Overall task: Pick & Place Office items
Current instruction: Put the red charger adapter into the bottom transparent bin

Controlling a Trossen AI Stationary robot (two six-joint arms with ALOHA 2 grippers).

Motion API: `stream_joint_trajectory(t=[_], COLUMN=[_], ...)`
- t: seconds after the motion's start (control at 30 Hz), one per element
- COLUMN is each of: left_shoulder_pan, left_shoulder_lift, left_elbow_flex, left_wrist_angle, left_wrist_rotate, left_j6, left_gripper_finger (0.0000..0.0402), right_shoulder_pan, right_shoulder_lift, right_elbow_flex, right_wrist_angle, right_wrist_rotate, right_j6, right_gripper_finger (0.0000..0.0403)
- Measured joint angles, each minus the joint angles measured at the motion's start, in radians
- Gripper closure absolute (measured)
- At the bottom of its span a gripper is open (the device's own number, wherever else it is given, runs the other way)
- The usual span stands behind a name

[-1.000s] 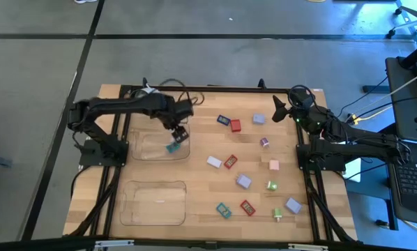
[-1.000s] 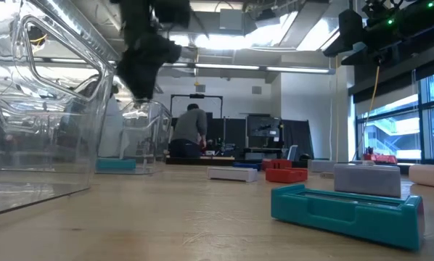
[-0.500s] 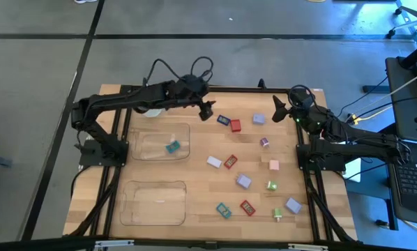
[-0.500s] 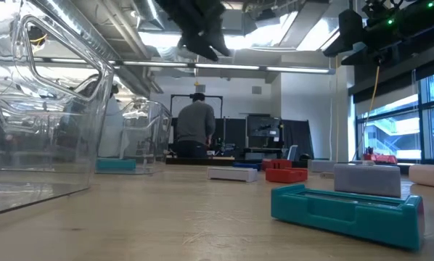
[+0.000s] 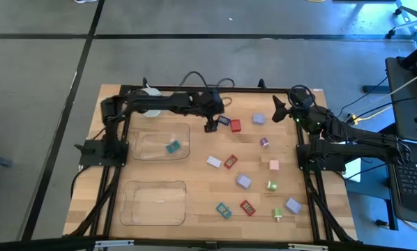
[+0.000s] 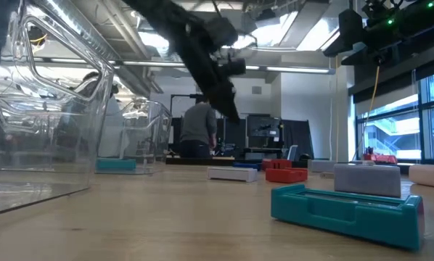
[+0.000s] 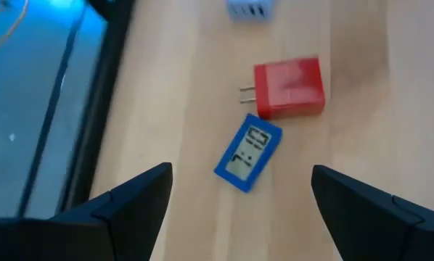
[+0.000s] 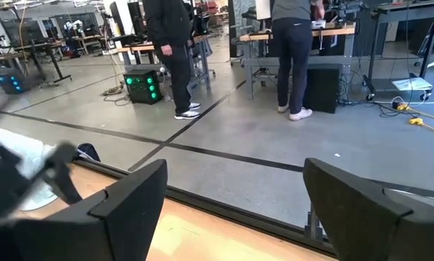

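surface (image 5: 194, 174): wooden, scattered with office items
left tool (image 5: 210, 127): open above blue piece (image 7: 249, 151)
advice: centre, descend straight
right tool (image 5: 277, 109): open, parked

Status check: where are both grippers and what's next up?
Left gripper open, empty, above blue clock piece beside red plug piece. Teal piece lies in upper tray. Right gripper waiting at far right edge. Nothing blocking.

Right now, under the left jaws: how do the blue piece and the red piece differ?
The blue piece is a flat clock-like slab with digits, lying askew; the red piece is a plug-like block with two prongs, lying square. Blue sits nearer the left gripper, whose jaws are open. Both rest on the table, almost touching.
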Motion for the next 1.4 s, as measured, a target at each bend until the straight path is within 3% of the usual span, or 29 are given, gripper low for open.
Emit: stream_joint_trajectory(t=[0.13,0.37,0.63,0.93,1.1,1.4], left_shoulder_pan=[0.0,0.007,0.027,0.033,0.035,0.014], left_shoulder_lift=[0.08,0.172,0.194,0.19,0.189,0.18], left_elbow_flex=[0.0,0.0,0.001,0.023,0.054,0.24], left_wrist_angle=[0.045,0.184,0.231,0.128,0.097,-0.224], left_wrist_rotate=[-0.004,0.022,-0.01,0.054,0.117,0.06], left_j6=[0.069,0.052,-0.013,0.012,-0.1,-0.237], left_gripper_finger=[0.0073,0.0075,0.0076,0.0077,0.0084,0.0095], right_shoulder_pan=[0.0,0.0,0.0,0.0,0.0,-0.021], right_shoulder_lift=[0.0,0.0,0.0,0.0,0.0,0.078], right_elbow_flex=[0.0,0.0,0.0,0.0,0.0,0.0], right_wrist_angle=[-0.001,-0.002,-0.005,-0.005,-0.005,-0.006], right_wrist_rotate=[0.0,0.0,0.0,-0.036,-0.094,-0.247], right_j6=[0.0,0.0,0.0,0.0,0.006,0.086], right_gripper_finger=[0.0076,0.0076,0.0076,0.0076,0.0076,0.0076])
